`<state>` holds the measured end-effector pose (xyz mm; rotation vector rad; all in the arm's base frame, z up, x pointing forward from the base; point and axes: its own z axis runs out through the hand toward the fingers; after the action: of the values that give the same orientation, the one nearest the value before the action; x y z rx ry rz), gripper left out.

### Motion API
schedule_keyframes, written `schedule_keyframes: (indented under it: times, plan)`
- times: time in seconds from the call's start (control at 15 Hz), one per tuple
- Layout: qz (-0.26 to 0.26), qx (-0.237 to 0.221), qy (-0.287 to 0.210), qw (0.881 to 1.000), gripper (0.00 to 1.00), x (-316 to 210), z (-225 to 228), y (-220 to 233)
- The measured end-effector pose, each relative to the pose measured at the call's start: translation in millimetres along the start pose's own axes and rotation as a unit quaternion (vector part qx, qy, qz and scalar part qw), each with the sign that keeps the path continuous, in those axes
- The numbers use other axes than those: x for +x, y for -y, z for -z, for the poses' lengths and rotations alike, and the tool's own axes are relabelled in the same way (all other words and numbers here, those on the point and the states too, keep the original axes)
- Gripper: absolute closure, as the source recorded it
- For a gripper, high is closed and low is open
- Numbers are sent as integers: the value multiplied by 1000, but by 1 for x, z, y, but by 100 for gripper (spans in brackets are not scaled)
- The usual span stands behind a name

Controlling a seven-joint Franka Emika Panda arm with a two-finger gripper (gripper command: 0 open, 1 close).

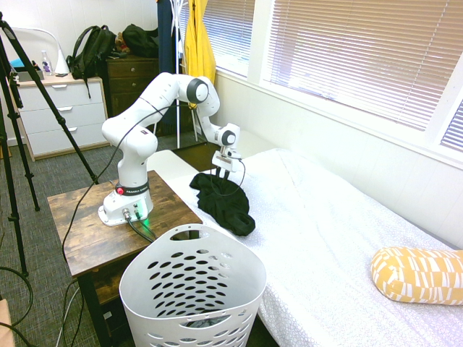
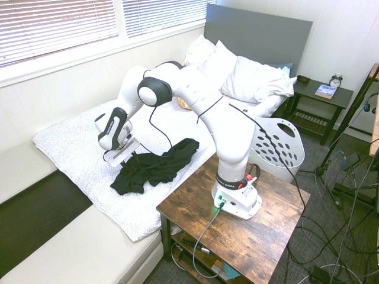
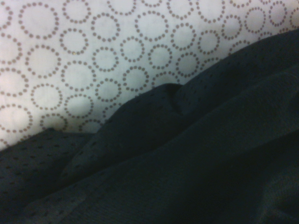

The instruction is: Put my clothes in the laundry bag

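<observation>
Closest to the first outside camera stands the big white plastic laundry basket (image 1: pixel 192 289), round, with rows of oval holes and cut-out handles at its rim. It sits on the floor just beside the brown wooden desk (image 1: pixel 79 224) that carries the white robot arm (image 1: pixel 155 108). Something grey lies at the bottom of the basket, but it is too hidden to name.

On the bed (image 1: pixel 325 231), which has a white cover printed with little dotted rings, lies the soft black cloth garment (image 1: pixel 224 202). It is crumpled in a heap near the bed's edge, close to the desk and not far from the basket.

From the desk the arm bends over the bed. Its pincer (image 1: pixel 221 171) points steeply down and sits at the end of the black garment that is far from the basket. The tips reach the cloth. They stand well open and do not grip the cloth; I cannot tell whether they are moving.

Up close in the wrist view, the dark cloth (image 3: pixel 187 158) fills most of the picture in soft folds, with the ringed cover (image 3: pixel 93 56) showing past it.

Further along the bed lies a yellow pillow with white marks (image 1: pixel 419 273). A yellow garment (image 1: pixel 199 43) hangs by the window.
</observation>
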<state>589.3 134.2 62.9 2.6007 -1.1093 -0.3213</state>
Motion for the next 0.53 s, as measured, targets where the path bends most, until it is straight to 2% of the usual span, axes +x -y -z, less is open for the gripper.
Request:
schedule_keyframes:
  times: [0.53]
  plan:
    - [0, -5, 2, 1000, 100, -1, -1, -1]
